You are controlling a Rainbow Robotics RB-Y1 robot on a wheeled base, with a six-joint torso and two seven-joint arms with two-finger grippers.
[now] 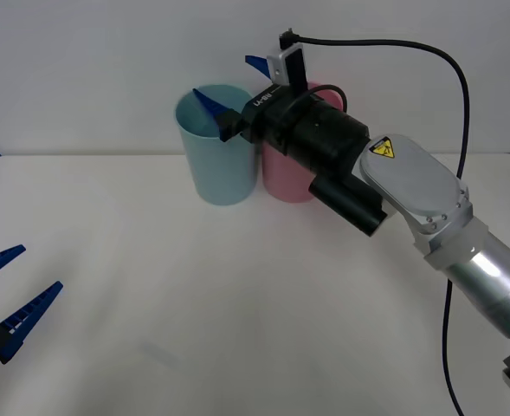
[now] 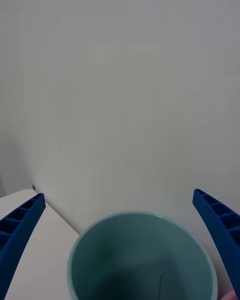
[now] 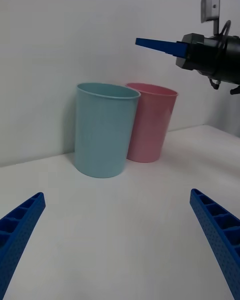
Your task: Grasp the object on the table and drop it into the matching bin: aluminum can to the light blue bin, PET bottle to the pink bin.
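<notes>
Starting at the left: the left gripper (image 1: pixel 8 299) hangs well above the near left corner of the table (image 1: pixel 151 286), its blue fingers spread wide with nothing between them, well apart from both bins. From its wrist view the two bins stand straight ahead across bare white tabletop.

Moving to the middle, the light blue bin (image 1: pixel 216 143) stands upright at the far side of the table, a pale teal tub tapering downward, its mouth open and, as far as the right wrist view looks into it, only shadowed wall inside. I cannot see its floor, so I cannot tell whether the aluminum can lies down there.

Touching it, or all but touching, on its right is the pink bin (image 1: pixel 285 178), same shape, partly covered by the right arm.

And that arm matters most: the right gripper (image 1: pixel 235 85) is poised directly above the light blue bin's mouth, the rim sitting between its fingers in the wrist view, fingers (image 2: pixel 20 225) splayed wide and holding nothing. It is far nearer the bins than the left one. My read is that the drop over the correct bin is done, and what remains is drawing this arm back clear of the rim.
</notes>
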